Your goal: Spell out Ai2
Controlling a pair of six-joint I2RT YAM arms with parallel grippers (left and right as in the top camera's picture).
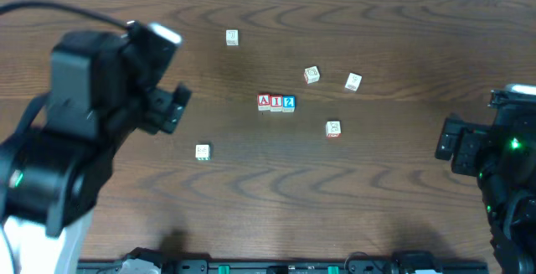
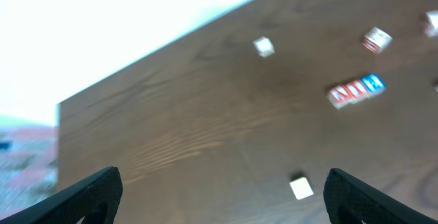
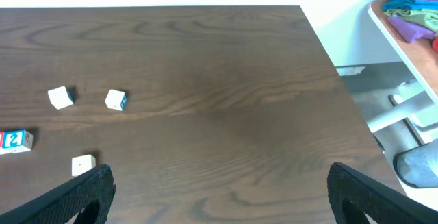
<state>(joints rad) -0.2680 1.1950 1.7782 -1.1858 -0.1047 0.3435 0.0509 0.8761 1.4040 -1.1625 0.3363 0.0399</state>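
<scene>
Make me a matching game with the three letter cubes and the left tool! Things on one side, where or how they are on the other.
Things:
1. A cube
2. I cube
3. 2 cube
4. left tool

Descriptions:
a. blue
b. open, holding nothing
c. middle of the row
d. end of the row nearest the left tool

Pairs: 1-d, 2-c, 3-a, 4-b

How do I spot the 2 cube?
At the middle of the dark wooden table, three cubes touch in a short row. The 2 cube is its right end seen from overhead, the only blue one; its neighbours carry red letters.
</scene>
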